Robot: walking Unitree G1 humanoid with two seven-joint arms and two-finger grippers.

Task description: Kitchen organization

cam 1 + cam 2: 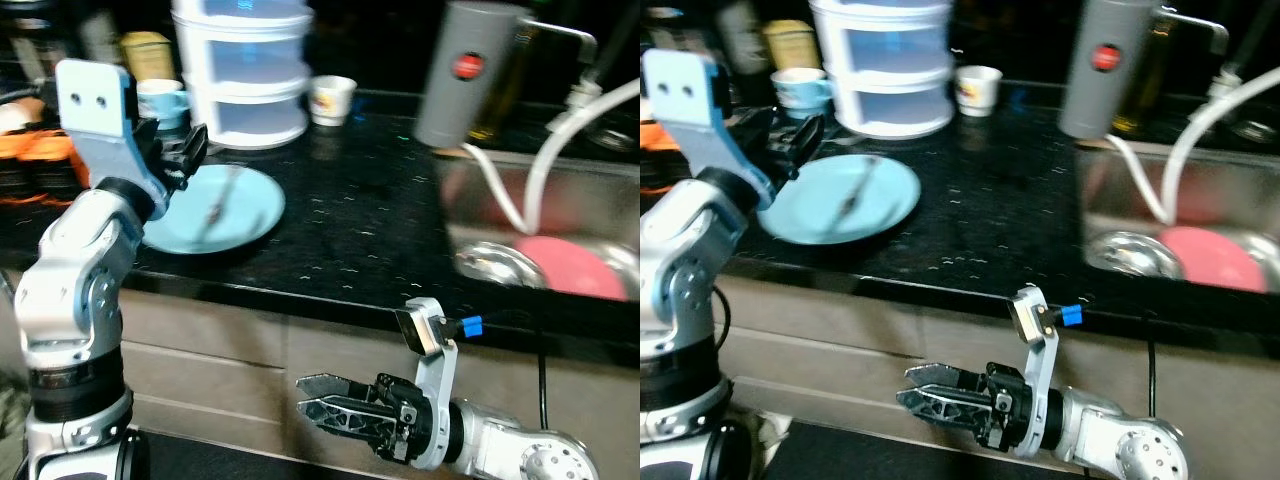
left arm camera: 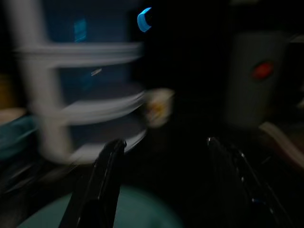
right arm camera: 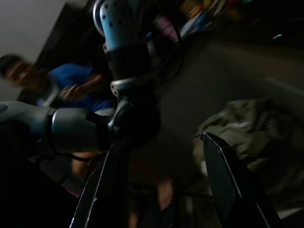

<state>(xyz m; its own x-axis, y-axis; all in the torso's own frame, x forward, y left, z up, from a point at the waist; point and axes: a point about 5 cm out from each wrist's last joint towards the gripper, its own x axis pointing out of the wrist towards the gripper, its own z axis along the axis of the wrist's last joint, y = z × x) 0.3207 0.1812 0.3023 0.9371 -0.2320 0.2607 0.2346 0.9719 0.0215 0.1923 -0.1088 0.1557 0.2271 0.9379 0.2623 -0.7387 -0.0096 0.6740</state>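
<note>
A light blue plate lies on the black counter with a thin utensil across it. My left gripper hovers over the plate's near-left rim, pointing toward the white stacked drawer unit. In the blurred left wrist view its fingers stand apart with nothing between them. My right gripper hangs low in front of the cabinet doors, below the counter edge. It is open and empty, its fingers spread wide.
A white cup and a blue cup stand by the drawer unit. A grey cylinder stands beside the steel sink, which holds a pink plate and a white hose. A person in blue is behind me.
</note>
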